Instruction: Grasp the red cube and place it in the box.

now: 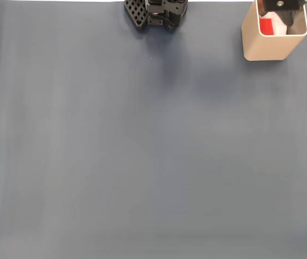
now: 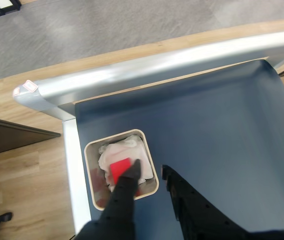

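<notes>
the red cube [image 2: 120, 167] sits straight under the gripper [image 2: 151, 172] inside the box [image 2: 90, 172], jaws spread apart, so it looks dropped.

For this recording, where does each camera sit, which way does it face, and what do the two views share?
Fixed view: above the table, looking straight down; the arm's base sits at the top edge.
Wrist view: rides on the arm, looking down past the gripper into the box, toward the table's edge and the wooden floor.
Shared: both show the box with the red cube inside.
</notes>
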Robot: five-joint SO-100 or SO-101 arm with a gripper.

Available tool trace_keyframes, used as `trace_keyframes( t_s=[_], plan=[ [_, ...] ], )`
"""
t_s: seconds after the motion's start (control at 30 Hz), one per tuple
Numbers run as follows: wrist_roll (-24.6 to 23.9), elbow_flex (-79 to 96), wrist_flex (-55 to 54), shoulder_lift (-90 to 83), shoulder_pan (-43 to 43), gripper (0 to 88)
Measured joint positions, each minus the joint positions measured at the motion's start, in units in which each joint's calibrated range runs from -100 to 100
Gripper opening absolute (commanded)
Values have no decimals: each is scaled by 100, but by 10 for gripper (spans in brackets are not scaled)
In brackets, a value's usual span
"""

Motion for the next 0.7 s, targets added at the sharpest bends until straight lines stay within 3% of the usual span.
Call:
trace_keyframes(
  t_s=[0.23, 0.7],
  plan=[
    [34, 0, -32, -27, 180, 2],
    [-34, -9, -146, -36, 1413, 2]
  ],
)
